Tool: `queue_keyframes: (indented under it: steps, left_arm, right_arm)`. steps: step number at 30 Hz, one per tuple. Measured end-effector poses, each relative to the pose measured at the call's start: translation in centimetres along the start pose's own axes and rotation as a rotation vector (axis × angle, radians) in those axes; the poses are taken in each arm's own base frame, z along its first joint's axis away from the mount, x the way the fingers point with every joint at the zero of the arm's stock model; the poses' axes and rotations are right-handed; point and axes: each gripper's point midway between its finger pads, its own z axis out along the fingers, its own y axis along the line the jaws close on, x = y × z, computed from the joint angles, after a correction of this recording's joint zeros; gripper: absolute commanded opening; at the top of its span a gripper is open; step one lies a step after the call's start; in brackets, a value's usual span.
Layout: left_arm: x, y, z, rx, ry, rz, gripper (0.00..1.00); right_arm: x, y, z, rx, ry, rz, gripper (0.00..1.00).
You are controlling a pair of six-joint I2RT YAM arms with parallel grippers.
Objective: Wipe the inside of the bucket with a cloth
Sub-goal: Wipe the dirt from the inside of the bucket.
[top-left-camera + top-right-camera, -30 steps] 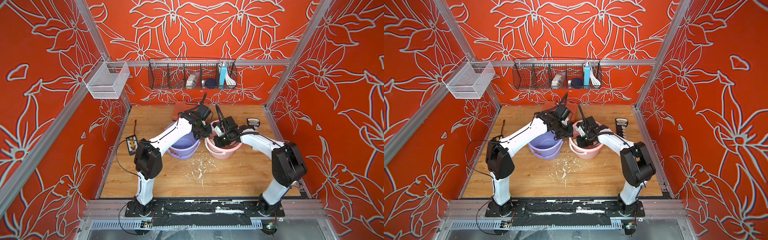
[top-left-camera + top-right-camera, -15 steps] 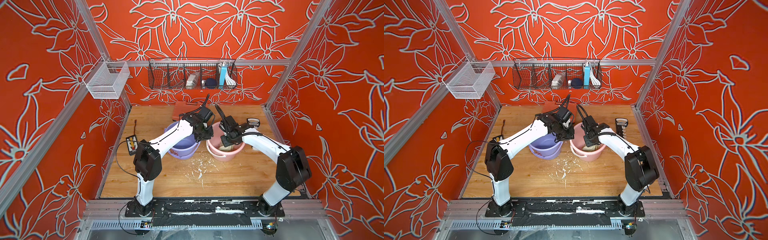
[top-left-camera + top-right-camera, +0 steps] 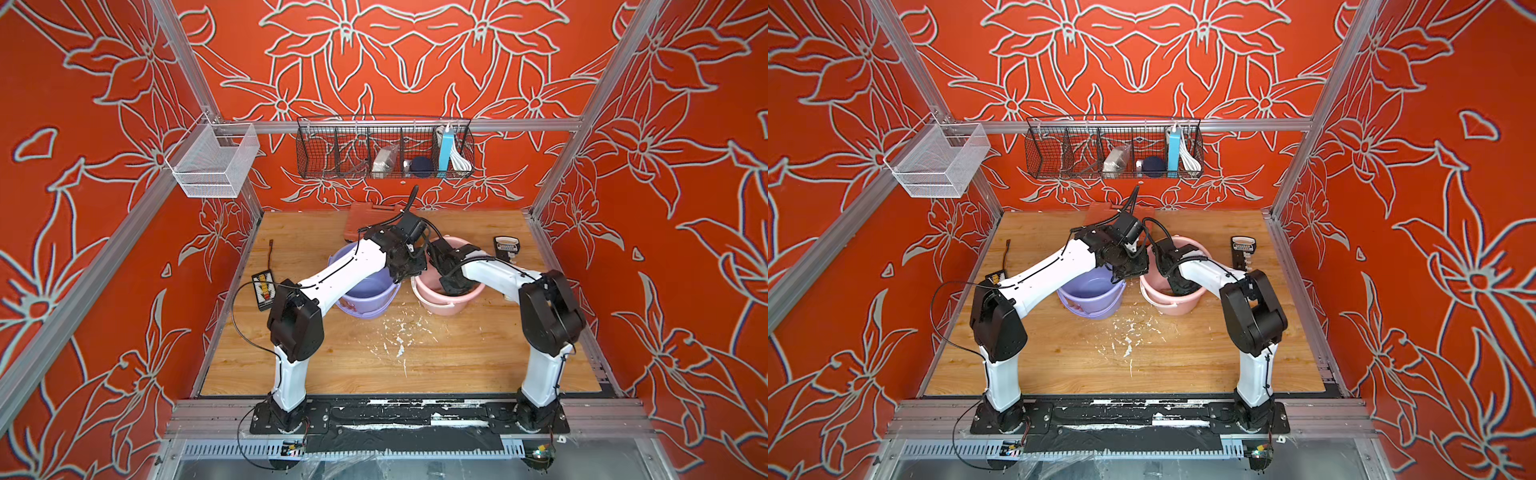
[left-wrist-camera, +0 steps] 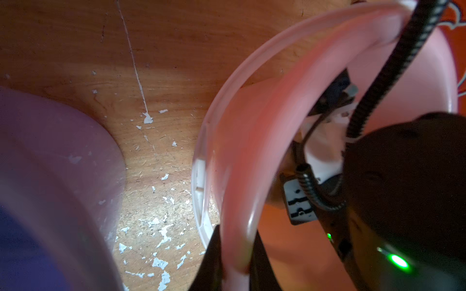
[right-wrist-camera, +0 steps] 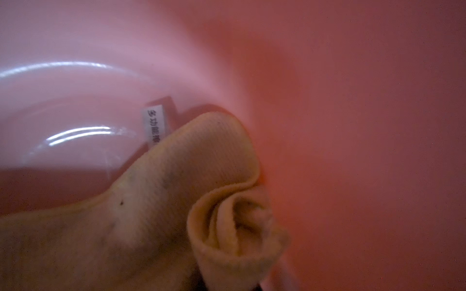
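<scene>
A pink bucket (image 3: 446,305) (image 3: 1173,305) stands upright on the wooden table in both top views. My left gripper (image 4: 235,264) is shut on its rim (image 4: 252,151) at the side facing the purple bucket. My right gripper (image 3: 455,284) (image 3: 1179,286) reaches down inside the pink bucket. It is shut on the cloth (image 5: 156,201), a cream-beige rag with grey stains and a white label. The bunched rag presses against the pink inner wall (image 5: 353,126). The rag hides the right fingertips, and the arm hides the rag in the top views.
A purple bucket (image 3: 365,291) (image 4: 50,176) stands close beside the pink one, under my left arm. White flecks (image 3: 399,336) litter the table in front. A red case (image 3: 368,220) lies behind, a black remote (image 3: 262,286) at the left and a black device (image 3: 506,246) at the right.
My right arm has swung out and back, moving the cloth round inside the pink bucket. The cloth showed on the bucket floor half a second ago and is now covered. The left gripper has stayed on the rim.
</scene>
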Motion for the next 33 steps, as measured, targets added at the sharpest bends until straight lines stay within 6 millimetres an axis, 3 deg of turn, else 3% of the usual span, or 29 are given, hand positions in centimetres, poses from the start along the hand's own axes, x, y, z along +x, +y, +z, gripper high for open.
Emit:
queue_keyframes:
  steps: [8, 16, 19, 25, 33]
  left_arm:
    - [-0.3, 0.3, 0.1, -0.009, -0.016, -0.033, 0.00]
    - [-0.2, 1.0, -0.1, -0.039, -0.014, -0.042, 0.00]
    - [-0.1, 1.4, -0.2, -0.057, -0.012, -0.039, 0.00]
    - [0.3, 1.9, -0.7, -0.076, 0.000, -0.007, 0.00]
    - [0.2, 1.9, -0.8, -0.076, -0.002, -0.001, 0.00]
  right_arm:
    - [-0.2, 3.4, 1.1, -0.170, 0.037, 0.045, 0.00]
    - [-1.7, 10.4, -3.4, -0.709, -0.051, 0.053, 0.00]
    - [-1.7, 12.0, -5.5, -0.853, -0.076, 0.004, 0.00]
    - [-1.6, 12.4, -9.0, -1.010, -0.148, -0.063, 0.00]
    - [-2.5, 11.4, -7.7, -0.902, -0.178, -0.035, 0.00]
